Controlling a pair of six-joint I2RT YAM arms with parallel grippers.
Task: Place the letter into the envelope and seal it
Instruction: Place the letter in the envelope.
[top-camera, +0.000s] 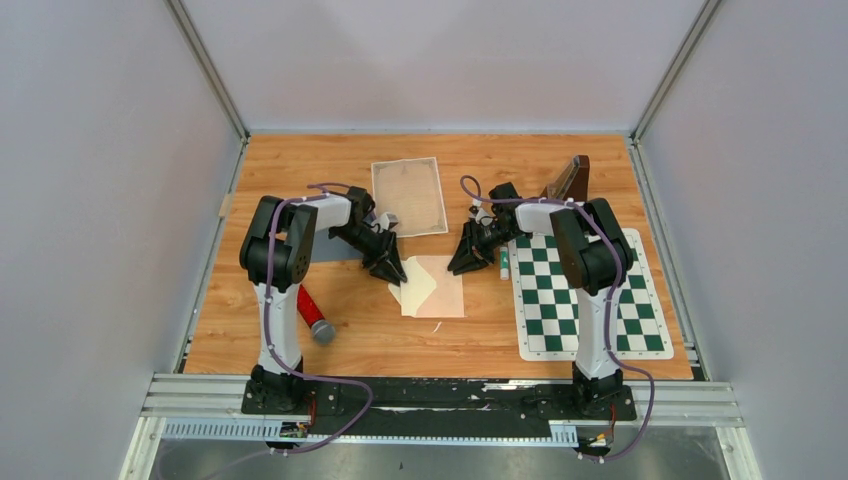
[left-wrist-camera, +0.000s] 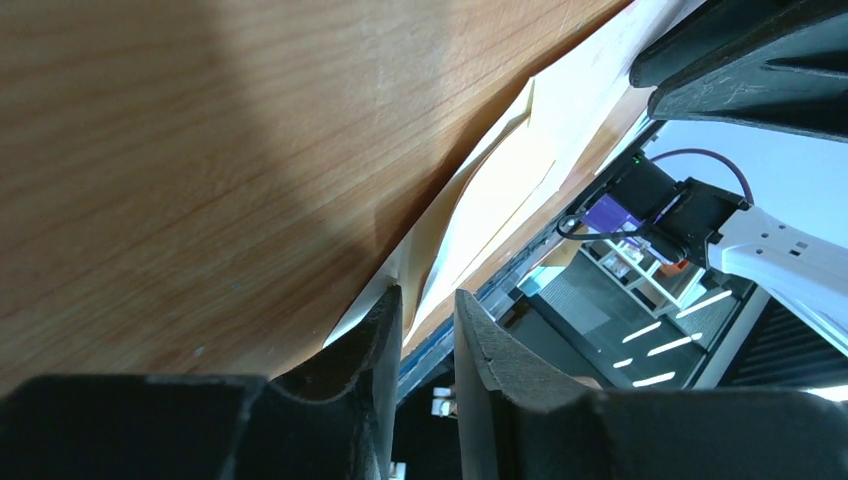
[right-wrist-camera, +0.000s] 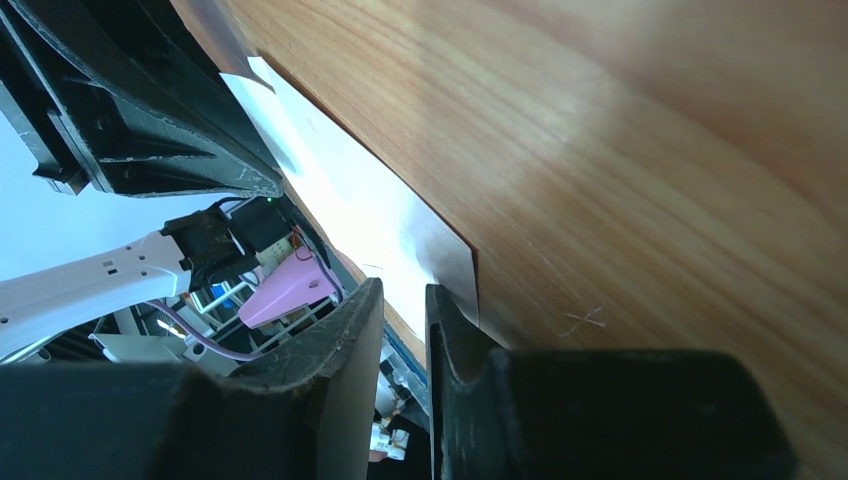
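While both arms lean in over the middle of the table (top-camera: 300, 170), you've got the paper bracketed between them. The cream envelope (top-camera: 416, 284) overlaps the pale pink letter (top-camera: 448, 292), touching, dead centre of the board. The left gripper (left-wrist-camera: 428, 300) sits at the envelope's 10 o'clock and the right gripper (right-wrist-camera: 405, 290) at the letter's 1 o'clock. They're on opposite sides, presumably so one steadies while the other works the paper.

Left jaws are parted with a clear gap. The envelope's edge runs into the gap along one finger but isn't pinched as far as I can see, so it reads as released. Right jaws show a narrow gap with background visible through it, and the letter's corner lies just beside one fingertip. Nothing looks clamped.

Both sets of tips are low at table level and slanted, which is how you get onto thin paper. I can't tell whether the letter is partly inside the envelope or only lying under it.

Judgement: this is the insertion step, and sealing hasn't started.

- **Small white-and-green stick** (top-camera: 504, 262): at the letter's 2 o'clock, near the right gripper. It may be glue for the seal, but that's a guess.
- **Chequered mat** (top-camera: 590, 300): at 3 o'clock.
- **Mesh sheet** (top-camera: 408, 195): at 12 o'clock.
- **Red-and-grey cylinder** (top-camera: 312, 315): at 8 o'clock.

All four lie apart from the paper. Next you need a real pinch on one sheet only.
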